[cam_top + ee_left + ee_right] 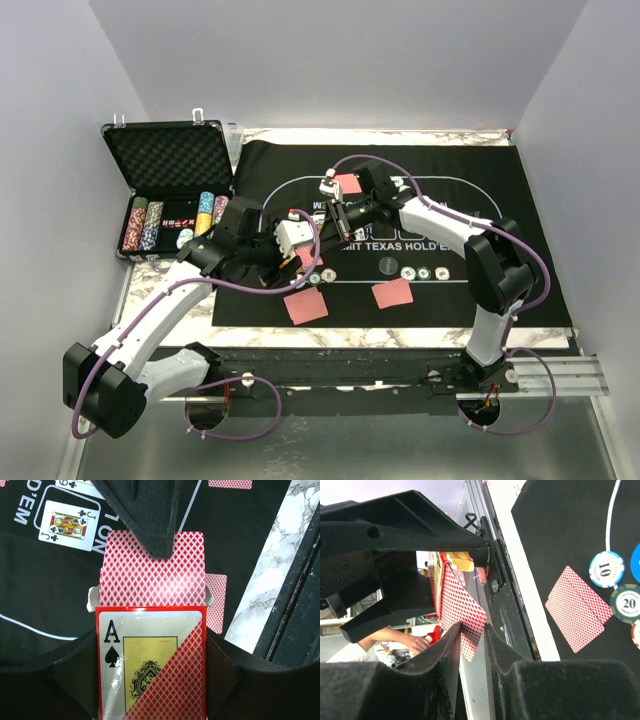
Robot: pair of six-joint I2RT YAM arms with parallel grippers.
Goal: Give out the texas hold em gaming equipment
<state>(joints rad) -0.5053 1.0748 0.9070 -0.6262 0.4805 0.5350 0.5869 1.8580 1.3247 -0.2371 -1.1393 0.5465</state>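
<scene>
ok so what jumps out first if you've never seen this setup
The two arms meet over the left part of the black mat: the left jaws hold a card box showing an ace of spades, and the right jaws pinch a red-backed card sticking out of it. Next, the open case at the far left, with rows of chips inside.

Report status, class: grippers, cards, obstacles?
Left gripper shut on card box. Right gripper pinching red-backed card at box mouth. Dealt cards, poker chips on mat nearby.
</scene>
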